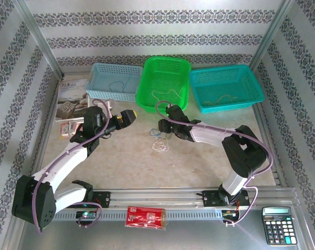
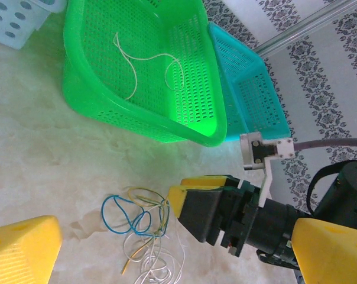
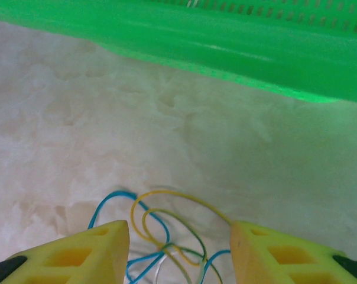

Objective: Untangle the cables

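Blue, yellow, greenish and white strands made up the cables (image 1: 160,141), a loose little clump lying flat on the pale marbled table (image 1: 131,166) just in front of the green basket (image 1: 165,83), near its front wall and apart from it. From the left wrist the blue loops (image 2: 128,216) lay on the side of the clump away from the basket's right corner, with the white strands trailing further from the basket. The right gripper (image 1: 165,129) stood over the clump on the basket's near side, pointed down at it. Its yellow fingers (image 3: 78,257) were partly apart, with blue and yellow loops lying in the gap between them, and neither pad was seen pressing on a strand. The left gripper (image 1: 127,119) hung in front of the basket's left corner, above the table and apart from the clump, its jaws spread wide with nothing between them. Inside the green basket a single pale cord (image 2: 143,65) curled on the floor. A light blue basket (image 1: 97,78) touched the green one's left side and a teal basket (image 1: 230,107) stood just beside its right side. Each of the two showed a thin cord inside. A booklet (image 1: 74,96) lay further left of the green basket, beyond the light blue one. A red packet (image 1: 145,216) and a calculator (image 1: 277,225) sat well apart from the basket, at the table's near edge.
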{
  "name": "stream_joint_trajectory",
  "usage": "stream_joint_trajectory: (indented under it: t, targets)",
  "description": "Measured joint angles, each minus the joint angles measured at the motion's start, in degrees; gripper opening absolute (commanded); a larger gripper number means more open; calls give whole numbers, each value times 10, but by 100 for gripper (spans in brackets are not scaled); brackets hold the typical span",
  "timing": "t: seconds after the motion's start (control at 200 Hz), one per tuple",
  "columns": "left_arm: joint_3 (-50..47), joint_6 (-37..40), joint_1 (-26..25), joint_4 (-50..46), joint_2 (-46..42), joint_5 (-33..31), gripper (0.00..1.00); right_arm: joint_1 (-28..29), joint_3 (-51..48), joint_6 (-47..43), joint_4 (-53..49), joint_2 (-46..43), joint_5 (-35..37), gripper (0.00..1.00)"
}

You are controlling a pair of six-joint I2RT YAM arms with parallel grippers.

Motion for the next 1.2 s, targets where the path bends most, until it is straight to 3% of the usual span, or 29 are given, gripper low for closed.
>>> stream_joint_trajectory:
  t: [0.14, 0.46, 0.674, 0.989, 1.199]
  targets:
    - [0, 0, 0, 0, 0, 0, 100, 0, 19, -2, -5, 22, 13, 44]
    - [0, -2, 0, 0, 0, 4, 100, 0, 37, -19, -18, 29, 24, 0]
    - [0, -2, 0, 0, 0, 5, 100, 5, 37, -34, -44, 8, 22, 0]
    - [0, 25, 0, 0, -1, 20, 100, 11, 37, -33, -58, -158, -18, 0]
    - [-18, 64, -9, 15, -13, 35, 100, 12, 37, -16, -59, -216, -50, 0]
